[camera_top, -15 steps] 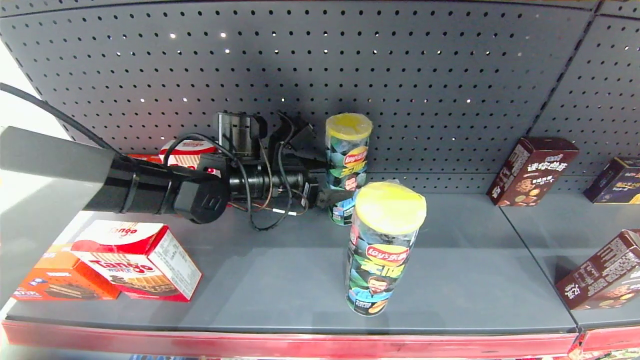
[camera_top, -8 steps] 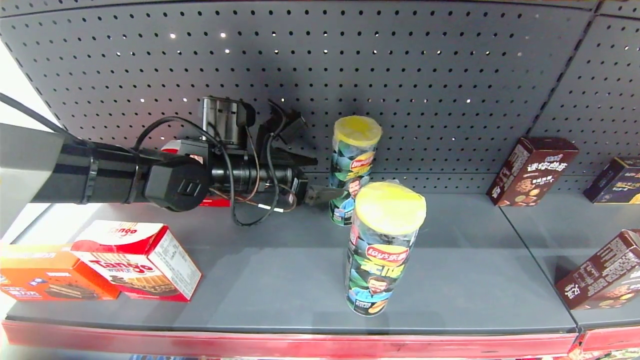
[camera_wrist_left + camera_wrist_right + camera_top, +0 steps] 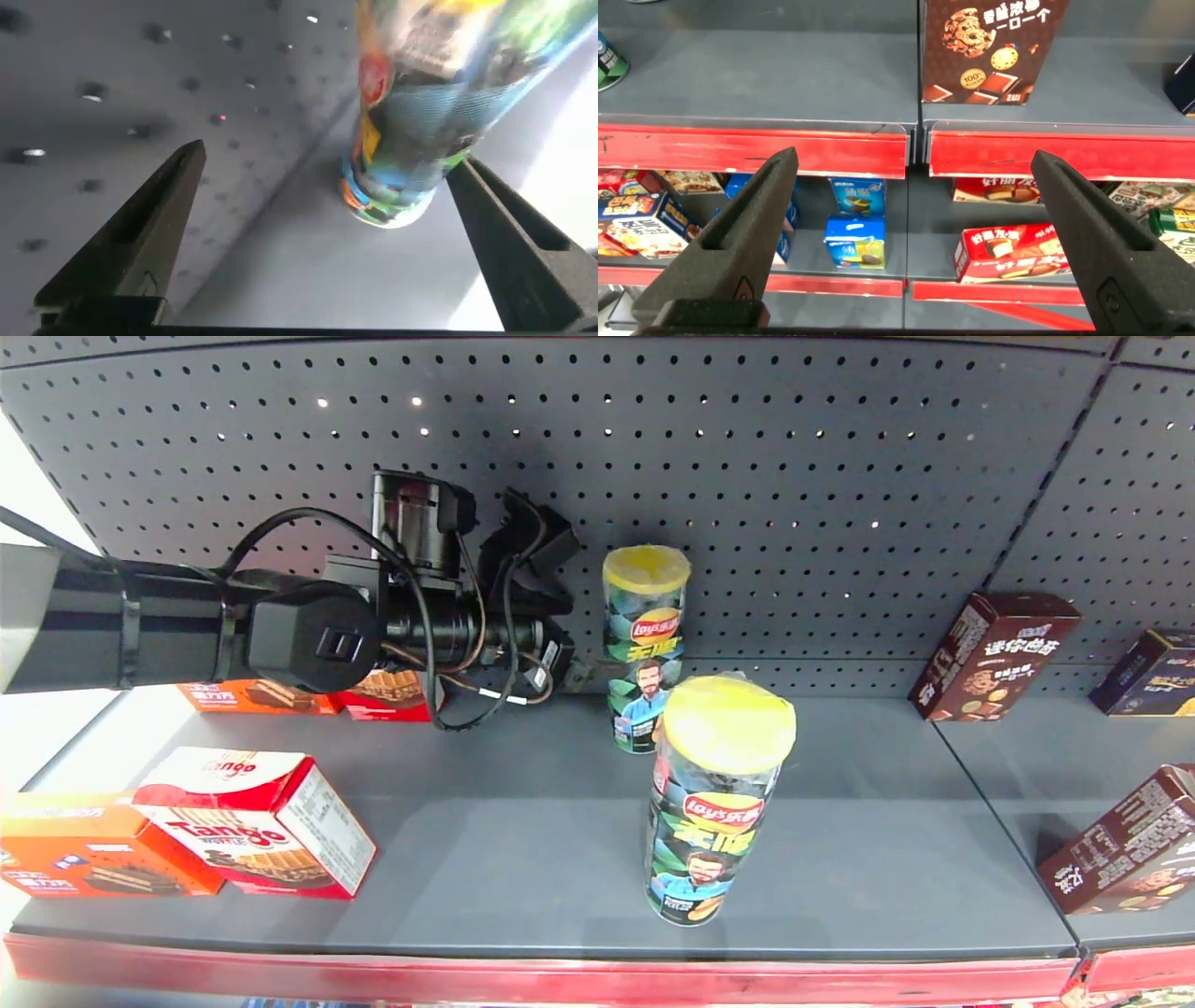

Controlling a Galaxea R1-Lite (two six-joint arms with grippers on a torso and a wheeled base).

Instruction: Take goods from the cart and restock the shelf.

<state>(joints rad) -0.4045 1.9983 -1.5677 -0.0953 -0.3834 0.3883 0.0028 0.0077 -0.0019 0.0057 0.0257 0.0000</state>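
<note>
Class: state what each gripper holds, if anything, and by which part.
Nothing. The left gripper is open near the yellow-lidded cardboard crisp tube; the right gripper is open too.

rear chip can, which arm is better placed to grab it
Left: the left end effector, open, sits just beside the rear chip can. The right end effector faces lower shelves.

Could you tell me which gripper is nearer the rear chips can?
Left. The left gripper sits open right beside the rear chips can; the right gripper faces the red shelf front, farther off.
</note>
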